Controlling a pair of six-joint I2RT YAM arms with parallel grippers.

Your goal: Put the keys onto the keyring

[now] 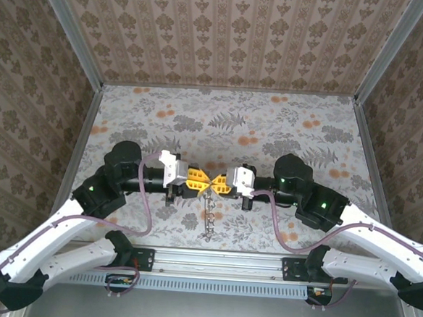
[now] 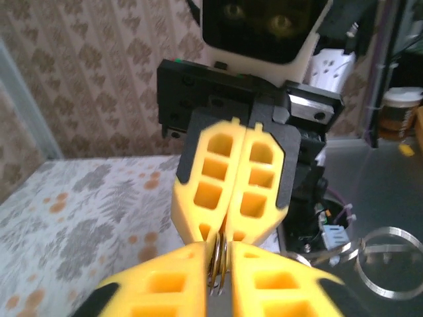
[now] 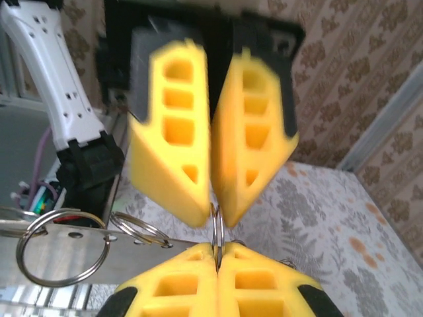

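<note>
Nearest the arm bases, a short chain is trailing toward the near edge, hanging off the keyring, which is sitting edge-on where the two sets of yellow fingertips are meeting nose to nose at mid-table. The right gripper is clamping fully down on the ring's wire. Facing it, the left gripper is standing with its jaws a crack apart around the same ring, and I cannot tell whether they are pinching or merely bracketing it. Judging by this, the ring is being passed between the arms ahead of threading. Next, the right should be keeping hold until the left is gripping the ring. That is a tiny target needing a fine pinch on its wire.
</note>
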